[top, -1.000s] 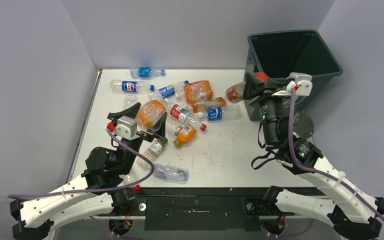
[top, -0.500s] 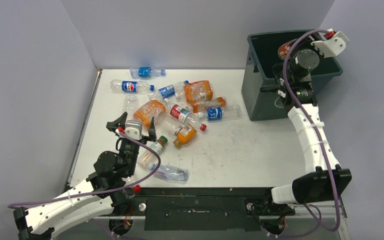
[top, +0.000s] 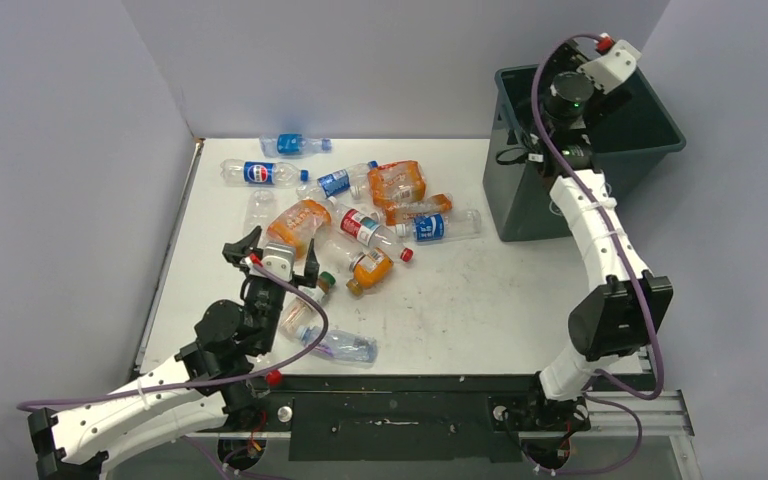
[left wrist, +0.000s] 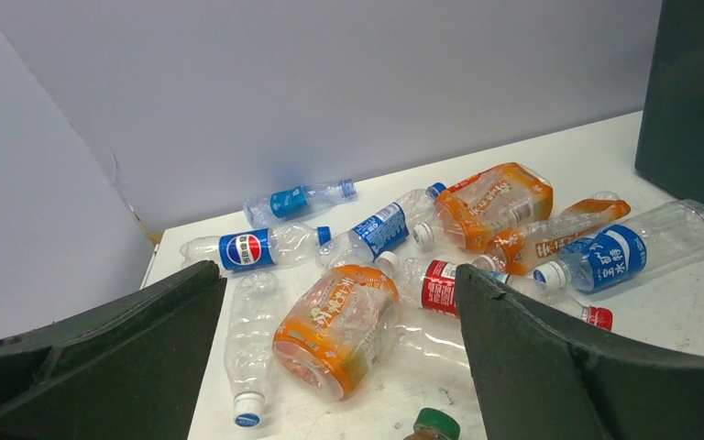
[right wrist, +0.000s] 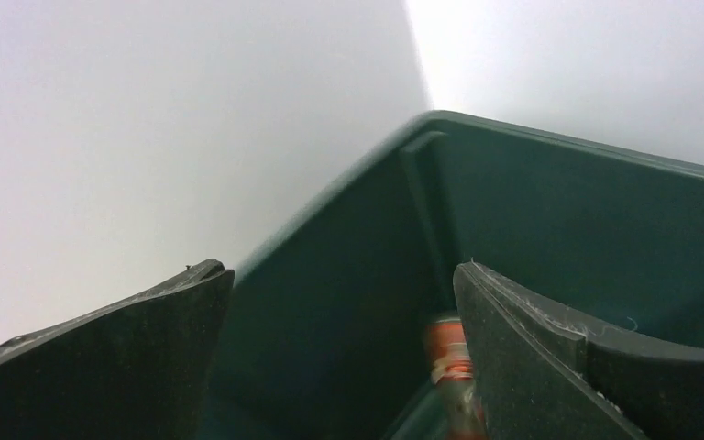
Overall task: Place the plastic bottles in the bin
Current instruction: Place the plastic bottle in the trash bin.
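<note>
holding right pincer (right wrist: pixel 339 275) wide over bin (right wrist: pixel 550 211), facing red bottle (right wrist: pixel 445 353) inside, holding left pincer (left wrist: pixel 339 275) wide above bottles (left wrist: pixel 335 321) on counter (left wrist: pixel 687 307)

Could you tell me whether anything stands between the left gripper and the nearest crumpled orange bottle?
Nothing visible does. The open left gripper faces the orange bottle directly; a green-capped bottle lies nearer, off to one side.

Bare table (top: pixel 460 300) strip between heaped plastic bottles (top: pixel 300 222) and bin (top: pixel 510 200)
</note>
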